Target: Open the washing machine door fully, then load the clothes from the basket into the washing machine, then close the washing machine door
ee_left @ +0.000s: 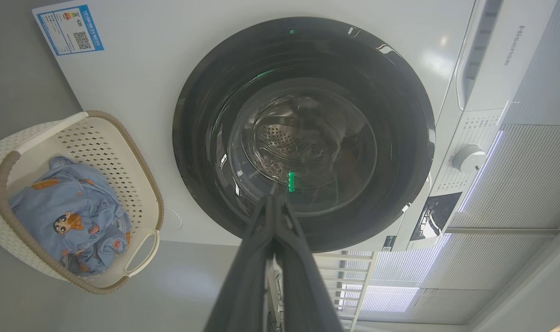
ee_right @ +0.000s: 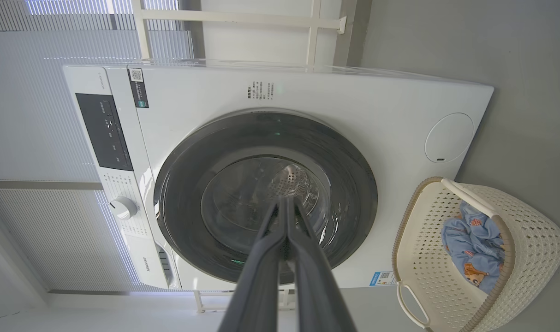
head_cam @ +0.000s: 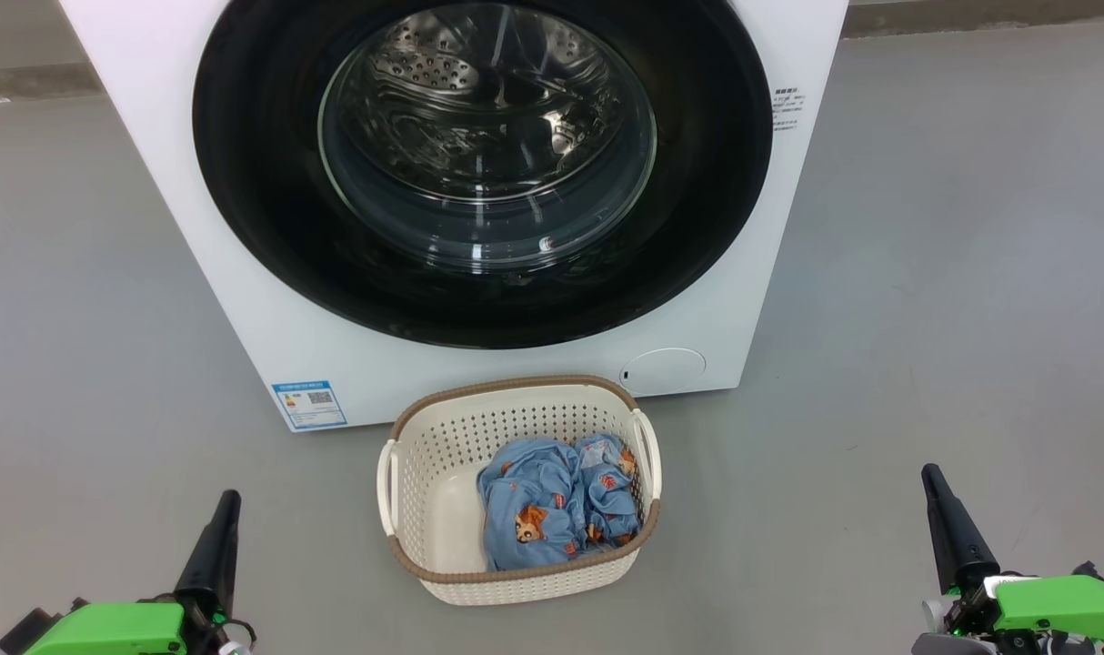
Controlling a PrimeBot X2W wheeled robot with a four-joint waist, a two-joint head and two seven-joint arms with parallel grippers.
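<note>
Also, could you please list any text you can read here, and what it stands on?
"Hisense": white top panel of the big white front-loading washing machine.
Blue rectangular label sticker: print too small to read.
Grey print block on its white front: too small.

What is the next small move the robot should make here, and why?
Probably open both grippers where they are, to get ready for opening the washing machine door. The door sits shut, the blue clothes lie in the basket, and the left gripper and right gripper are both shut, low and touching nothing.
</note>
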